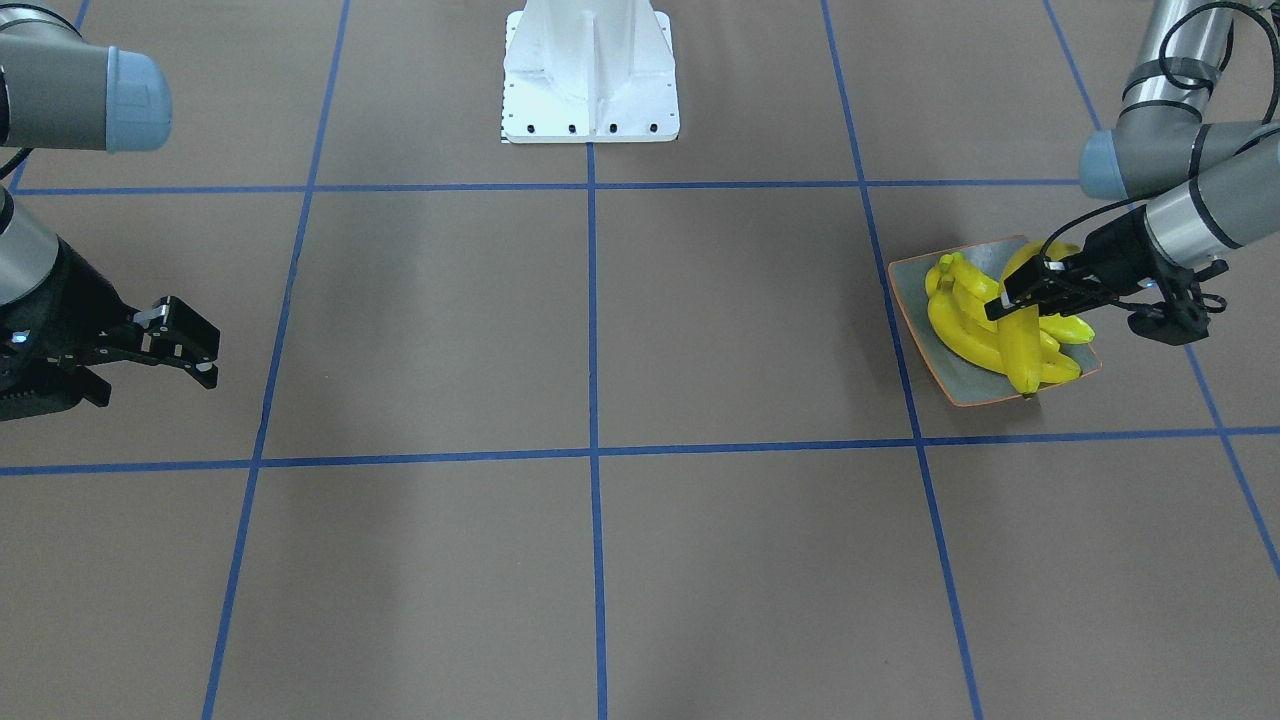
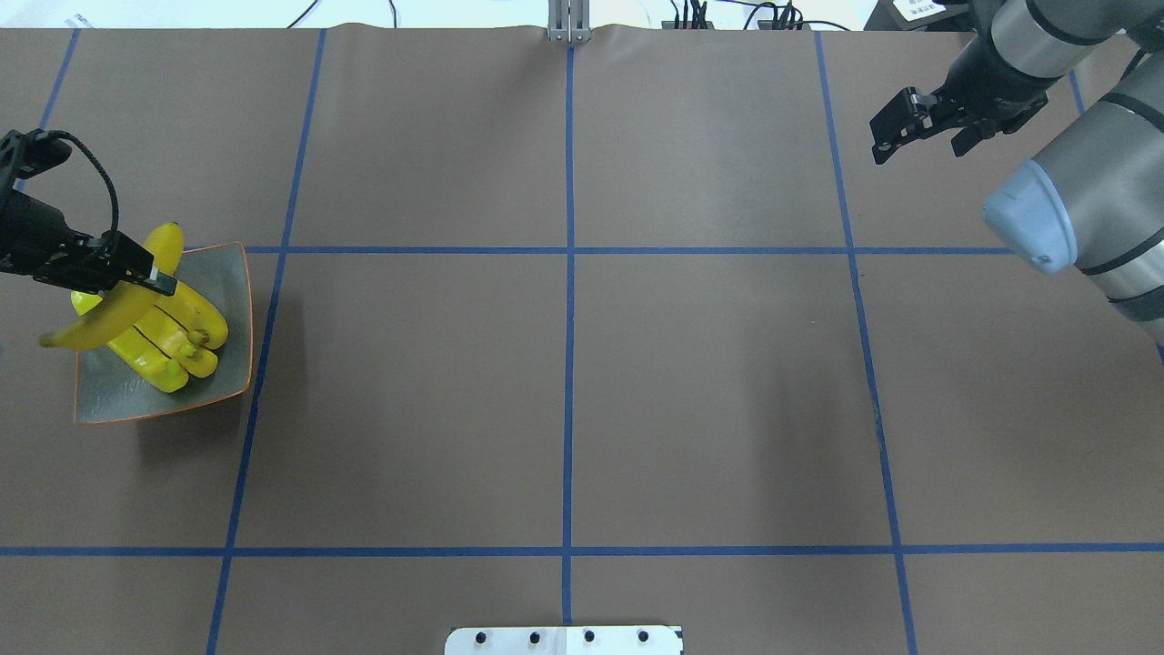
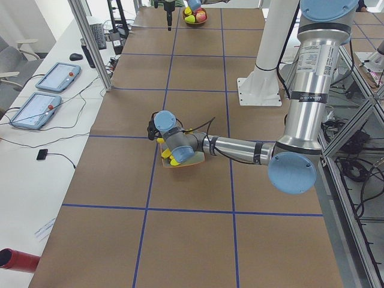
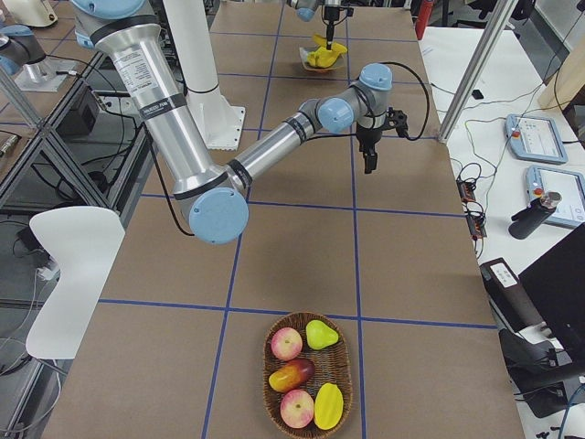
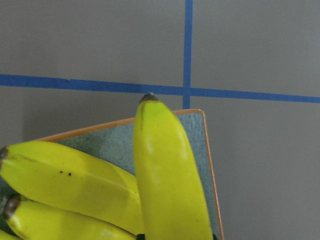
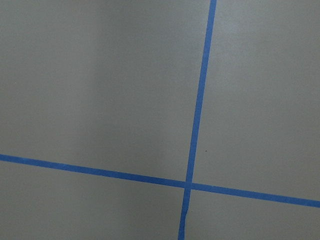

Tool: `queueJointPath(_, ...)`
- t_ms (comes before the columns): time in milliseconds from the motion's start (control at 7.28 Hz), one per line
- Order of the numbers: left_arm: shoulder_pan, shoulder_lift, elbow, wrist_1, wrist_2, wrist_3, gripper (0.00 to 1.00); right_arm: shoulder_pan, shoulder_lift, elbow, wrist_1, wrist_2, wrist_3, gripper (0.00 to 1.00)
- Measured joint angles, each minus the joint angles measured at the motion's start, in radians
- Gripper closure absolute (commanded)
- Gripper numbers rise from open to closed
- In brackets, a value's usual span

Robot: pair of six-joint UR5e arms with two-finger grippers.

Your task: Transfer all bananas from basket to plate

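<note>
Brown tabletop crossed by blue tape lines. Near one end, the left hand is clamped around one banana, holding it tilted just above the plate, where more bananas lie piled. Well apart, the right hand hangs over the tabletop, jaws spread, gripping nothing. At the opposite end, a basket holds other fruit.

In the left wrist view the held banana runs off the bottom edge, so the left gripper clasping it is all but out of sight there, and the other bananas beside it are cut by the left edge. Under the gripper the fruit hides much of the plate. From the table's left end the blue-capped wrist joint covers the fingers.
</note>
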Motion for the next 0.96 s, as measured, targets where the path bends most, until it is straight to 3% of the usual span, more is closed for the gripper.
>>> queueJointPath(137, 0.0, 0.001, 0.0, 0.0, 0.0, 0.0, 0.05, 0.001, 0.0, -0.001, 0.0, -0.001, 0.0, 0.0)
queueJointPath(275, 0.001, 0.003, -0.001, -0.005, 0.001, 0.001, 0.01, 0.003, 0.001, -0.001, 0.001, -0.001, 0.0, 0.0)
queueJointPath(961, 0.002, 0.011, -0.007, -0.044, 0.007, -0.006, 0.01, 0.01, -0.011, -0.006, 0.001, -0.001, -0.008, 0.0)
